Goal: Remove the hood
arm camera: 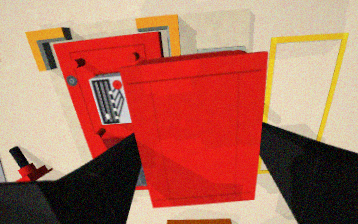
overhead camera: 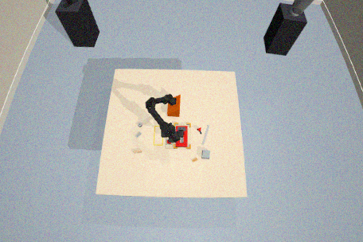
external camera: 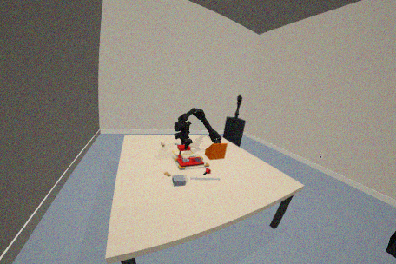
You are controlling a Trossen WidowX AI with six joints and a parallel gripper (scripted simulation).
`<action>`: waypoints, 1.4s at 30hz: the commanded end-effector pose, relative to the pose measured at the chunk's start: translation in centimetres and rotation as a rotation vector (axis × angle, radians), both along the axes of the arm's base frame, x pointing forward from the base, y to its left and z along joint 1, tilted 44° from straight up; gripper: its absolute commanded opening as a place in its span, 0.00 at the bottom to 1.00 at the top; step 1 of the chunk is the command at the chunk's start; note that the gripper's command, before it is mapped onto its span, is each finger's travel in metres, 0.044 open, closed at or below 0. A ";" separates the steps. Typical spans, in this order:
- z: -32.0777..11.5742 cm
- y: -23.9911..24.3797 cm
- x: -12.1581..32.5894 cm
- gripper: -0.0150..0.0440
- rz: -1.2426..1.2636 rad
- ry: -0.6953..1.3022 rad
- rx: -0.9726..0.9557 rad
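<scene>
Where gripper pinches it, hood shows flat, bright red, faintly grooved.

From here, the arm near the orange panel is black nearly all over — slim links, with chunkier, rounded housings at the bends. Its hand is black too, ending in two broad, dark fingers with straight edges that narrow toward the tips — a plain, faintly grey sheen on their flat faces.
</scene>
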State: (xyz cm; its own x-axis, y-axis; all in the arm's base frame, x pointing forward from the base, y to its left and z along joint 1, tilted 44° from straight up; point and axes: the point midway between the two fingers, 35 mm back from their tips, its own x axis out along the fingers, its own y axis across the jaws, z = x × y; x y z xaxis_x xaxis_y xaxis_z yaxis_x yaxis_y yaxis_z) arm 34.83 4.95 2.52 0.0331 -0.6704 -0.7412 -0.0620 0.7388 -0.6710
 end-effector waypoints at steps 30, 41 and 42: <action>9.2 -9.8 -3.9 0.25 -0.007 -0.019 -0.020; 8.5 -10.4 -3.8 0.25 -0.007 -0.019 -0.019; 8.4 -10.5 -3.8 0.25 -0.007 -0.019 -0.019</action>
